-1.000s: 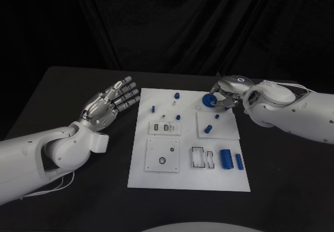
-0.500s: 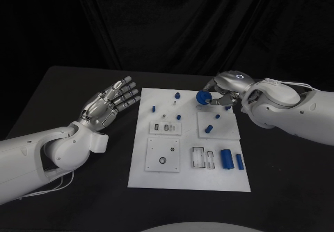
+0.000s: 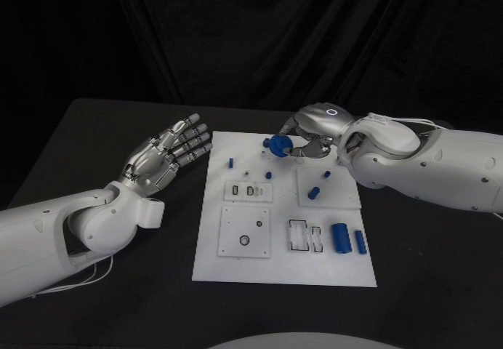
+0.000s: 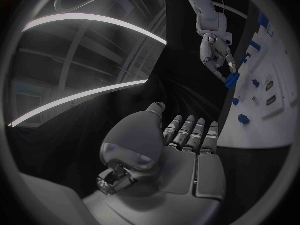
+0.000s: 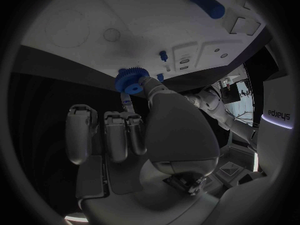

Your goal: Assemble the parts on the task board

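Gear (image 3: 278,145) is pinched in your right hand (image 3: 306,139) above the task board (image 3: 283,270); lower it squarely onto its peg. Left hand (image 3: 166,150) rests spread, holding nothing.

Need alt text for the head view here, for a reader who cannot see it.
The right hand holds a blue gear above the far end of the white task board. The left hand lies open, palm sideways, beside the board's left edge.
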